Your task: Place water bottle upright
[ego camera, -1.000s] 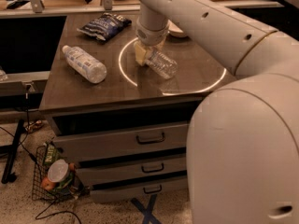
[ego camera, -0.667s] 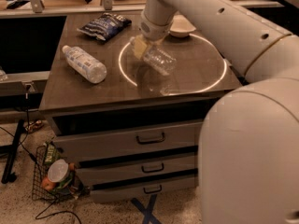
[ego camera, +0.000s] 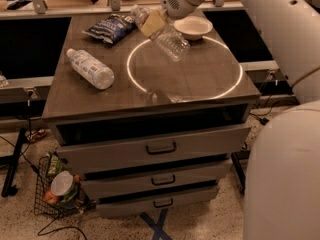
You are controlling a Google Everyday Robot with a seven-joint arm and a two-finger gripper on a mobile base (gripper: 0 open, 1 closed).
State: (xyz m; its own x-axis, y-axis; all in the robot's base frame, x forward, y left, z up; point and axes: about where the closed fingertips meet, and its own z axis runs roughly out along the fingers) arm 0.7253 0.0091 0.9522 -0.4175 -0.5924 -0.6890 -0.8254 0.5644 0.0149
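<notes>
The clear ribbed water bottle (ego camera: 170, 40) hangs tilted above the back middle of the dark table (ego camera: 200, 81), with its neck end up and to the left and its base down and to the right. My gripper (ego camera: 152, 22) comes in from the top right and is shut on the bottle's upper part, its yellowish fingers (ego camera: 155, 19) clamped across it. The bottle's shadow falls on the tabletop near the front edge.
A bottle with a wide white-blue label (ego camera: 90, 68) lies on its side at the table's left. A dark snack bag (ego camera: 111, 27) is at the back left and a white bowl (ego camera: 193, 27) at the back right. Drawers (ego camera: 161, 148) are below, and a wire basket (ego camera: 57, 189) stands on the floor.
The gripper has lifted the water bottle off the tabletop and carried it up and back. The bottle now hangs tilted in the air. The other bottle has not moved.
</notes>
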